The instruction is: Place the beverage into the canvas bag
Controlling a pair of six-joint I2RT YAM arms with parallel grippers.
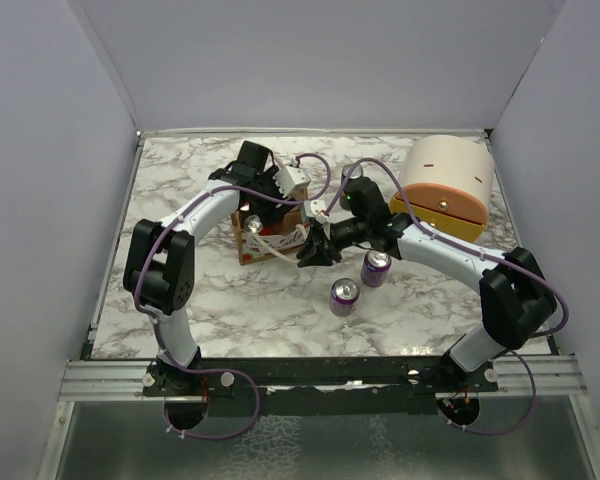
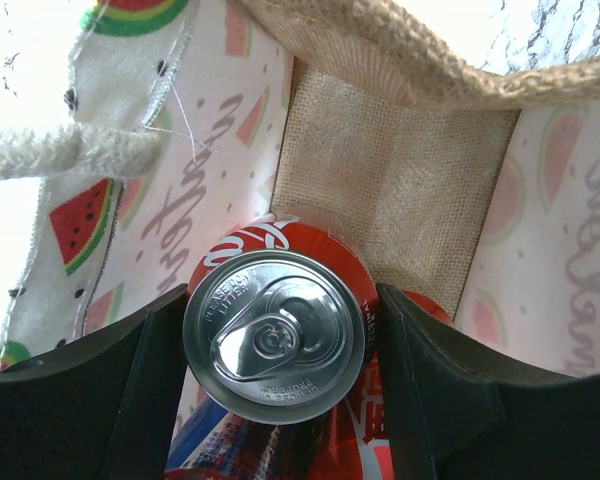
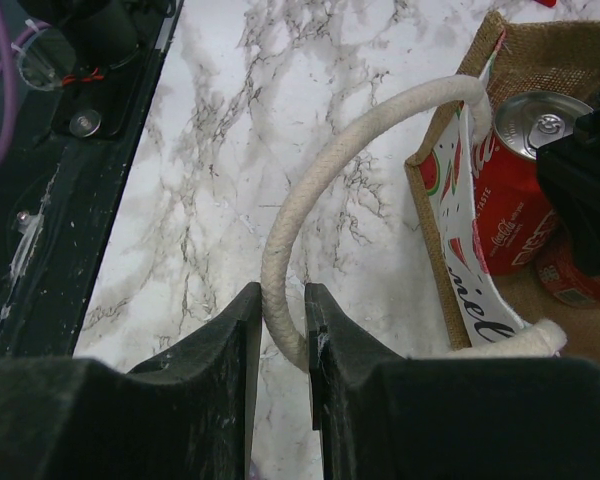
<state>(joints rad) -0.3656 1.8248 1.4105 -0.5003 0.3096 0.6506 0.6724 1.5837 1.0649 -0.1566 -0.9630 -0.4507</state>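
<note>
The canvas bag [image 1: 270, 240] stands on the marble table, tan with white watermelon panels [image 2: 110, 200]. My left gripper [image 2: 280, 350] reaches down into it, shut on an upright red cola can [image 2: 275, 335], one finger on each side. The can's silver top shows in the top view [image 1: 252, 223] and in the right wrist view [image 3: 510, 190]. Another red printed item [image 2: 320, 450] lies at the bag's bottom under the can. My right gripper [image 3: 282, 320] is shut on the bag's white rope handle [image 3: 300, 230], just right of the bag [image 1: 315, 250].
Two purple cans [image 1: 376, 268] [image 1: 344, 297] stand on the table, right of the bag and in front of it. A large peach-and-yellow domed container [image 1: 448, 185] sits at the back right. The black base rail [image 3: 70, 150] runs along the near table edge.
</note>
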